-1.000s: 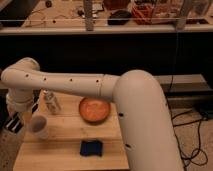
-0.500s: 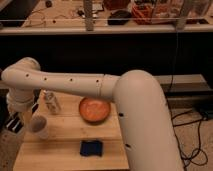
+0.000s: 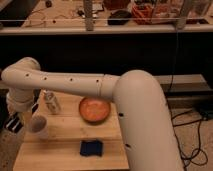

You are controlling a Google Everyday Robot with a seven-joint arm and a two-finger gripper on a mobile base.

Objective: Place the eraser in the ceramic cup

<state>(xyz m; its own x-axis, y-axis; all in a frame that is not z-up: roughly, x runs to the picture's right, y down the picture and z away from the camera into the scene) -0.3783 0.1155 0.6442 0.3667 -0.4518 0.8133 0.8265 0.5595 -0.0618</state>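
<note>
A dark blue eraser point(image 3: 91, 148) lies flat on the wooden table point(image 3: 65, 135), near its front edge. The small off-white ceramic cup point(image 3: 38, 123) stands at the table's left side. My gripper point(image 3: 13, 122) hangs at the far left, just beside the cup and over the table's left edge, well away from the eraser. The white arm reaches from the right across the table and hides part of its right side.
A wide orange bowl point(image 3: 94, 109) sits in the middle of the table. A clear glass jar point(image 3: 51, 102) stands behind the cup. Behind the table are a dark wall and a cluttered shelf; cables lie on the floor at right.
</note>
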